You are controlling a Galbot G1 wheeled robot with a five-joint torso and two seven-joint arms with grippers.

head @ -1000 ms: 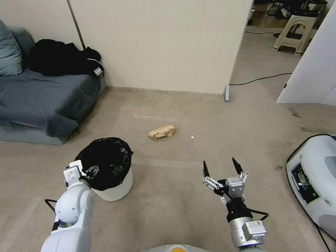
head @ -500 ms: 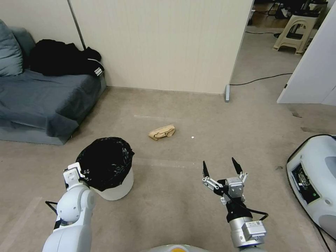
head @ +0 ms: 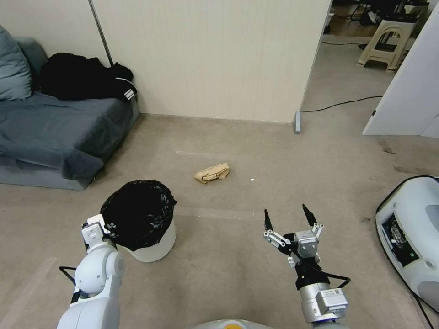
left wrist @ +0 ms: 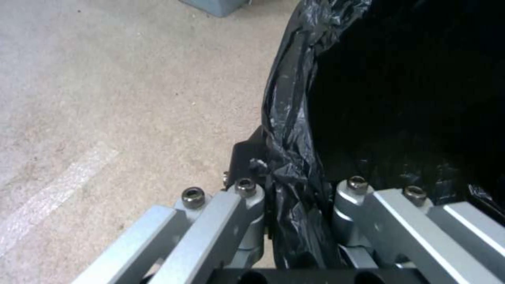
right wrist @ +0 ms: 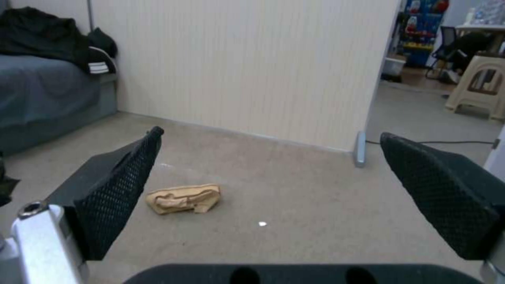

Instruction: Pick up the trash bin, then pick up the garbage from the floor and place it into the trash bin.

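At the lower left of the head view, our left gripper (head: 101,227) pinches the rim of the small round white plastic trash bin (head: 145,237), which stands upright on the flat beige carpet floor (head: 219,269). In the left wrist view our metal fingers (left wrist: 247,205) press on both sides of the crinkly black bag liner (left wrist: 289,157) folded over that rim. Near the centre, the crumpled tan paper garbage (head: 211,173) lies flat, its long axis running left to right, slightly tilted. At the lower right, our right gripper (head: 289,219) hovers with black textured fingertips (right wrist: 124,189) spread wide, holding nothing.
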